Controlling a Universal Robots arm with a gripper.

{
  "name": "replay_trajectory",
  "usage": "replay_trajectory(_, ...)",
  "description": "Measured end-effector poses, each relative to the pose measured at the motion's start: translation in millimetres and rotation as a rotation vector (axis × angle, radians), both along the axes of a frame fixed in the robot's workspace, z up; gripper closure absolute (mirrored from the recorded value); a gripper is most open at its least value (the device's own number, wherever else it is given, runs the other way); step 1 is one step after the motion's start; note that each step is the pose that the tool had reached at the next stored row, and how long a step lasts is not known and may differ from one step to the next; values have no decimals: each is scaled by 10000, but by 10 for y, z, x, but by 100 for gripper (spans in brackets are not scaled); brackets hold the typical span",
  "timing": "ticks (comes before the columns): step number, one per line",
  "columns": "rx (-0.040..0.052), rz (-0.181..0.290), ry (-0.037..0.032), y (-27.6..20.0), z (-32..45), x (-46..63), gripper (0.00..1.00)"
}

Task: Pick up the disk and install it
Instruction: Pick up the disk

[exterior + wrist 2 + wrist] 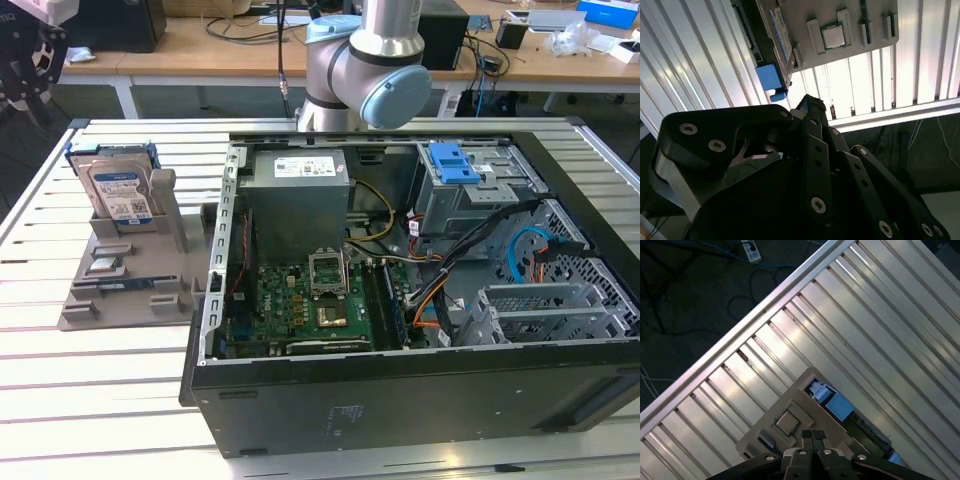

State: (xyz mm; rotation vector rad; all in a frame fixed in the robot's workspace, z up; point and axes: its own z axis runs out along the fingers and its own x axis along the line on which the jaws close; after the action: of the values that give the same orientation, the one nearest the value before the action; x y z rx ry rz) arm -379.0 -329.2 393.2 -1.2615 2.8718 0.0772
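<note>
Pincer pressed together, hovering over grey holder.
Disk upright in holder slot, exterior view's left; open PC case at its right.

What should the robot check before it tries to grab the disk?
1. The disk stands upright in its grey holder: ok.
2. The claw holds nothing: ok.
3. The claw is open for grabbing: not ok, it is shut.
4. The claw is lined up with the disk: not ok; in the first wrist view its tips are over the holder, beside the disk.
5. The computer case is open: ok.
6. There is room inside for the disk: cannot tell.
</note>
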Motion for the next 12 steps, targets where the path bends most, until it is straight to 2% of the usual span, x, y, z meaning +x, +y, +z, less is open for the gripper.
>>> replay_trajectory(4, 0, 725, 1, 0, 0, 0, 89)
replay_trajectory(12, 0, 1847, 0, 0, 0, 0, 89)
